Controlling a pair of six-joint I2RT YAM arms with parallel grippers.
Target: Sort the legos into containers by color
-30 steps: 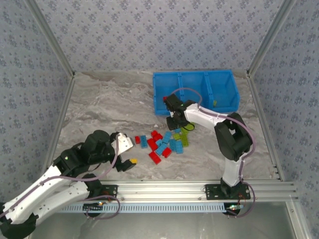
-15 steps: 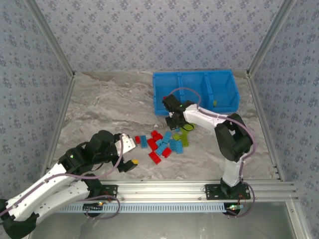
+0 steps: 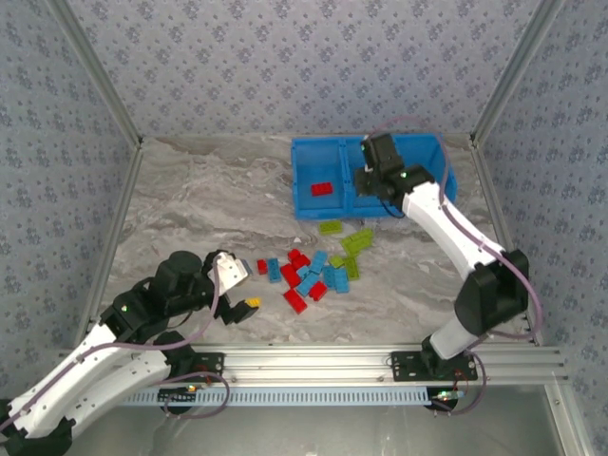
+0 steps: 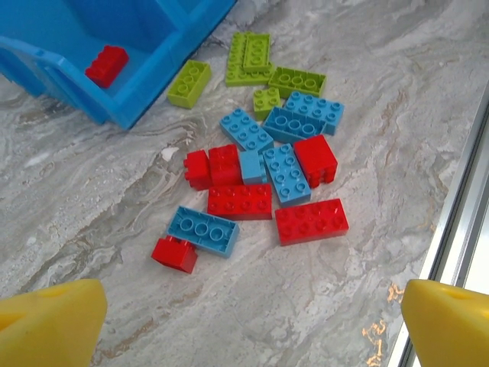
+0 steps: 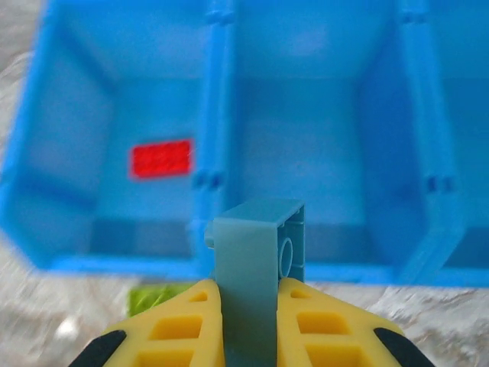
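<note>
My right gripper (image 3: 367, 177) is shut on a light blue lego (image 5: 257, 252), held upright just before the front wall of the blue bin's (image 3: 302, 201) middle container (image 5: 306, 130). One red lego (image 3: 322, 188) lies in the left container (image 5: 145, 115). A pile of red, light blue and yellow-green legos (image 3: 310, 272) lies on the marble table in front of the bin. Two green ones (image 3: 331, 226) sit closest to the bin. My left gripper (image 3: 247, 287) hangs open to the left of the pile (image 4: 267, 176), with its yellow fingertips (image 4: 53, 321) wide apart and nothing between them.
A metal rail (image 3: 332, 356) runs along the table's near edge, close to the pile's right side in the left wrist view (image 4: 466, 229). Patterned walls with metal posts (image 3: 119, 228) enclose the table. Bare marble stretches left of the bin (image 3: 209, 190).
My right gripper has risen from the pile's far edge with the light blue lego and swung back and right to the bin. The left arm shifted only slightly.
</note>
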